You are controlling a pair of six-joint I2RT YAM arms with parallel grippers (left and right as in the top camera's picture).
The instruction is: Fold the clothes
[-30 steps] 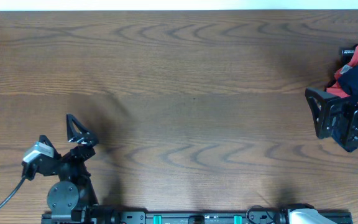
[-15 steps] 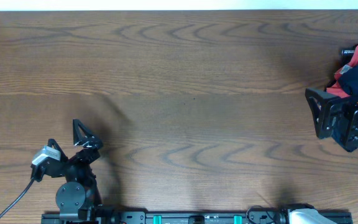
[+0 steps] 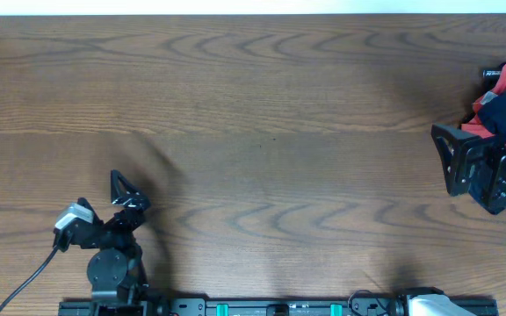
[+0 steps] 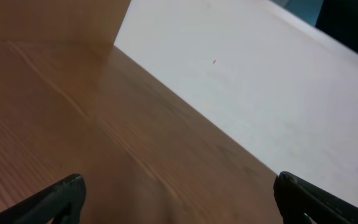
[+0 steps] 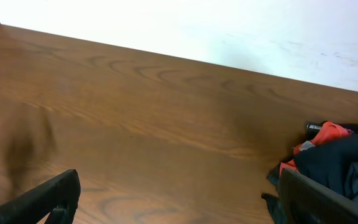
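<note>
The clothes lie as a crumpled dark navy bundle at the table's far right edge, with red fabric bunched against them. In the right wrist view the navy fabric and the red fabric sit at the right, beside my right finger. My right gripper is open and empty, just in front and left of the bundle; it also shows in the right wrist view. My left gripper is open and empty at the front left, far from the clothes, over bare wood.
The brown wooden table spans the overhead view. Its far edge meets a white surface. A black rail with the arm bases runs along the front edge. A cable trails from the left arm.
My left arm has drawn back toward the front edge and a little to the right, gripper still open. The right arm and the clothes have not moved.
</note>
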